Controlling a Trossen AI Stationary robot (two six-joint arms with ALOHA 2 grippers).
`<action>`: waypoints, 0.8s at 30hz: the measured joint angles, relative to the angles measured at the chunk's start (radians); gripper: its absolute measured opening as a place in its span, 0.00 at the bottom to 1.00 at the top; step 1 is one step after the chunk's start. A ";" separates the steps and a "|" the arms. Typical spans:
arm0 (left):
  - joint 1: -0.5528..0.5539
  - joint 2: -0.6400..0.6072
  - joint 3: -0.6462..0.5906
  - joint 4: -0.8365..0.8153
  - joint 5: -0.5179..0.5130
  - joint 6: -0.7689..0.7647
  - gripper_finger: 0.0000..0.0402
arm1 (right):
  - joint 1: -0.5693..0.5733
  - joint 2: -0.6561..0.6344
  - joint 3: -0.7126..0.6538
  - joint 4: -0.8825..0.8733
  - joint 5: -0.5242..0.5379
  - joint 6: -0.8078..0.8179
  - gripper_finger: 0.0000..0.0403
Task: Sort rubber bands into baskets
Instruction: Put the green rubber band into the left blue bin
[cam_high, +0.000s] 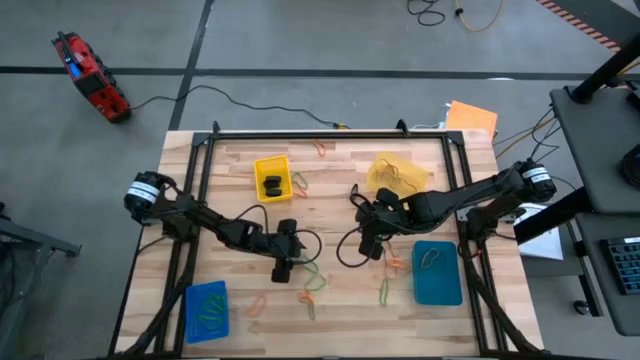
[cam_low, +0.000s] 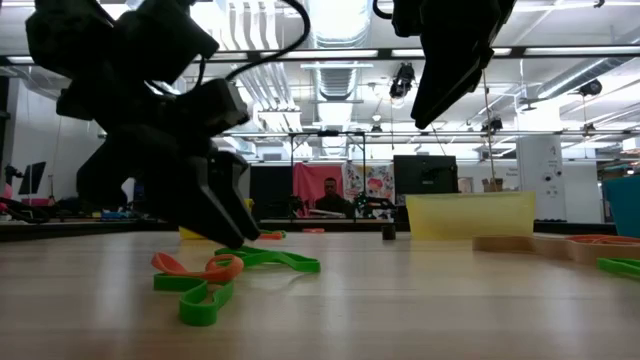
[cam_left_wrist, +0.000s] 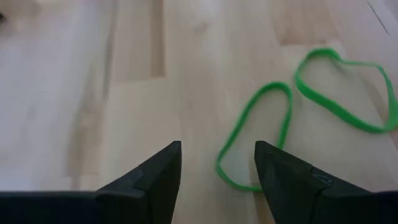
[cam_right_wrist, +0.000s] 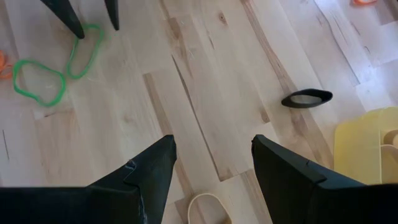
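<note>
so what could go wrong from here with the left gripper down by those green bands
1. The left gripper is open at the table with one green band between its fingertips; a second green band lies right beside it, so closing might drag both.
2. An orange band lies over another green one in the low view and could come along into the wrong basket.
3. The right gripper hangs open nearby; the arms could crowd each other.

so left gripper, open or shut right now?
Open. The left gripper shows a clear gap between its fingers, with a green rubber band lying flat on the table, ungripped.
</note>
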 joint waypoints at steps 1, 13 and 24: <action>0.004 0.009 0.000 0.000 0.007 0.000 0.45 | 0.000 0.000 0.000 0.000 0.000 0.000 0.51; 0.007 0.054 0.003 0.022 0.030 -0.027 0.03 | 0.000 0.000 -0.002 0.000 0.000 -0.007 0.51; 0.008 -0.043 -0.004 -0.071 0.022 0.015 0.00 | 0.000 0.000 -0.025 0.025 0.001 -0.008 0.51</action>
